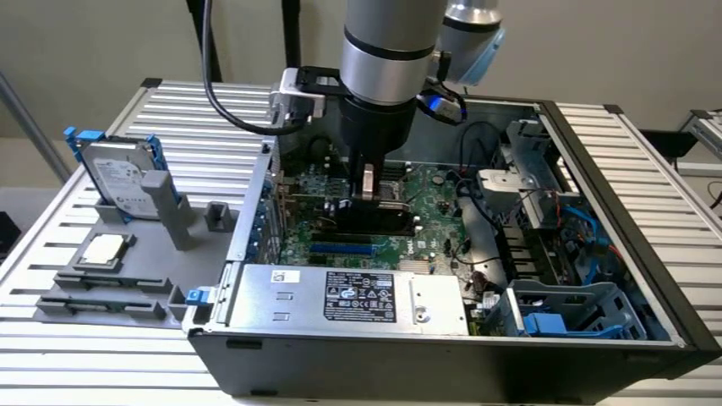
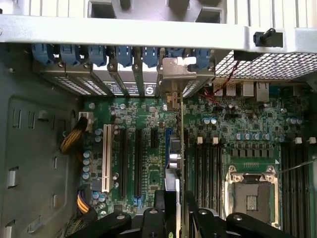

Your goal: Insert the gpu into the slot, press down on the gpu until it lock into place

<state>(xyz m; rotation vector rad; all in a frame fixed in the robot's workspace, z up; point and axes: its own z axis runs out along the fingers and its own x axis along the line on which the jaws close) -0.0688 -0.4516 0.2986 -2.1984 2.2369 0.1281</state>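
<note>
Clamping the gpu (image 2: 174, 158) edgewise, the hand (image 2: 177, 197) holds it upright over the motherboard (image 2: 154, 173).

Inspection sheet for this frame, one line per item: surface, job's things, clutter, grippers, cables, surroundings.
Surface: slatted aluminium table carrying an open computer case.
Job's things: gpu held on edge over the motherboard, its metal bracket at the case's rear slots; cannot tell whether it is seated.
Clutter: hard drive in blue bracket and a processor chip on a grey fixture, at the exterior view's left of the case.
Grippers: gripper, jaws closed on the gpu's edge.
Cables: black cable hanging beside the arm; blue cables inside the case.
Surroundings: pale wall behind the table.
</note>
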